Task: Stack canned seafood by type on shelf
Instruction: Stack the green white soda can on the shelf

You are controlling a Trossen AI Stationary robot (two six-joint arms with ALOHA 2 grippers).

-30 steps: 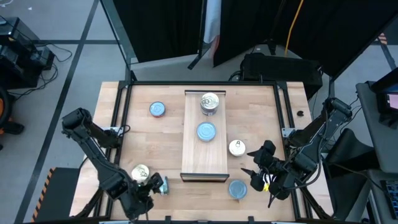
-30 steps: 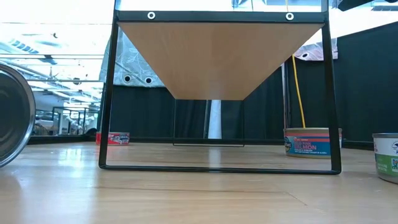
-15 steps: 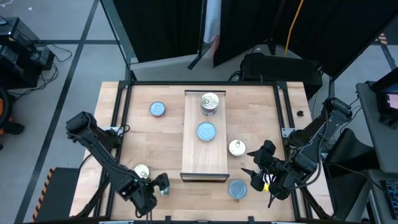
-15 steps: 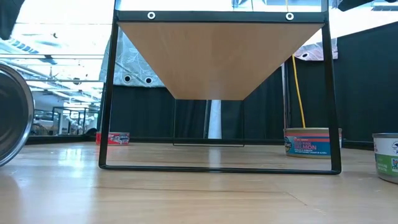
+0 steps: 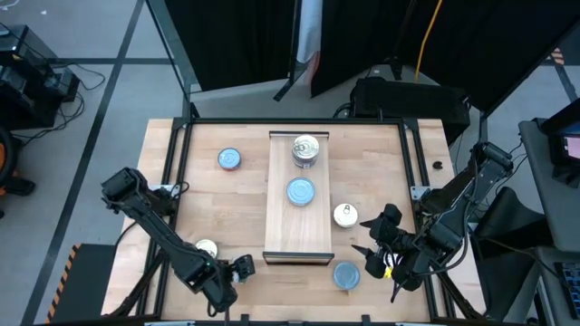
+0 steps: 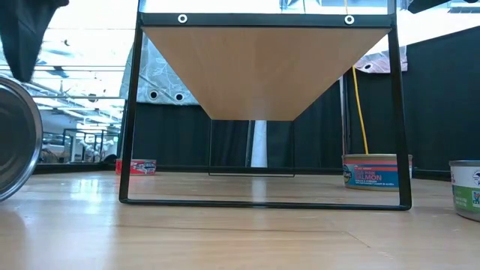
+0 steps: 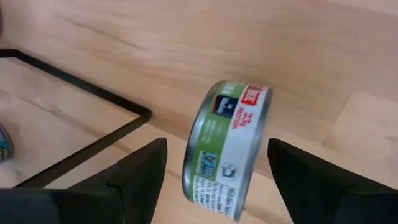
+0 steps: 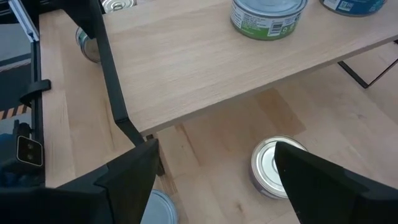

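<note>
looking straight down, the high view has the left gripper (image 5: pixel 237 269) at the near-left corner of the bench (image 5: pixel 199 195), just beside a silver-topped tin (image 5: pixel 207 248). the left wrist view adds what that one hides: the gripper's fingers (image 7: pixel 140 171) stand spread wide, gripping nothing, with a green-labelled tin (image 7: pixel 229 148) between them, tilted up on its edge.

the shelf (image 5: pixel 297 231) runs down the middle of the bench, carrying a stack of silver-topped tins (image 5: pixel 306 149) at its far end and a blue-topped tin (image 5: pixel 301 192) mid-board. a second blue tin (image 5: pixel 230 159) sits far left on the bench, a white-topped tin (image 5: pixel 345 215) just right of the shelf, and another blue tin (image 5: pixel 346 274) near the front edge.

the right gripper (image 5: pixel 373 246) hovers between those last two, open and empty. its wrist view shows the white-topped tin (image 8: pixel 273 165) below the raised shelf board. the low view shows the shelf's underside and a salmon tin (image 6: pixel 373 172).
</note>
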